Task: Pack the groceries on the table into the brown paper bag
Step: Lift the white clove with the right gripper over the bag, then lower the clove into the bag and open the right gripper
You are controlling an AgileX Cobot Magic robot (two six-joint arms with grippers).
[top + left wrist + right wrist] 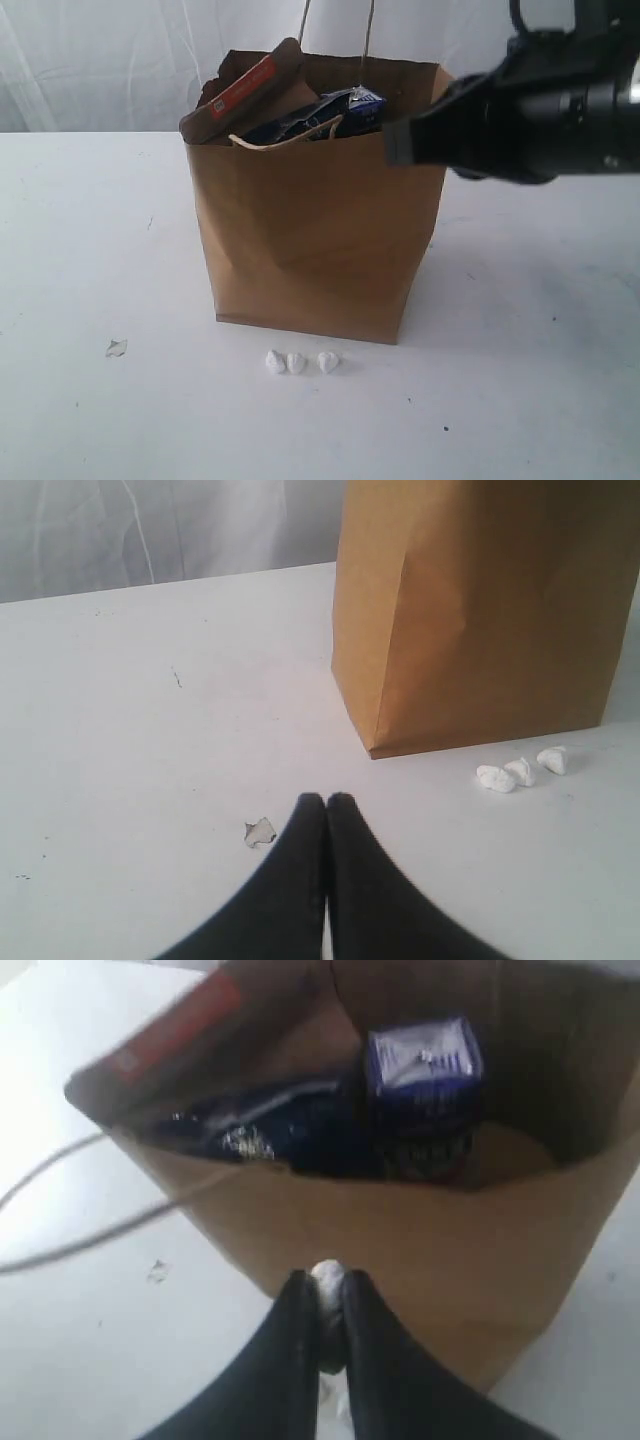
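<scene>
The brown paper bag (320, 250) stands upright on the white table (80, 260). Groceries stick out of its open top: a small blue-white carton (366, 104), a dark blue foil pack (295, 125) and a brown packet with a red label (245, 88). My right gripper (325, 1282) is moving in front of the bag, shut on a small white lump (327, 1276); the carton (425, 1060) lies just beyond. In the exterior view the right gripper (400, 142) is at the bag's top right corner. My left gripper (326, 800) is shut and empty, well above the table, apart from the bag (480, 620).
Three small white lumps (297, 362) lie on the table in front of the bag, also seen as white lumps (518, 772) in the left wrist view. A small torn scrap (259, 831) lies on the table. White curtains hang behind the table.
</scene>
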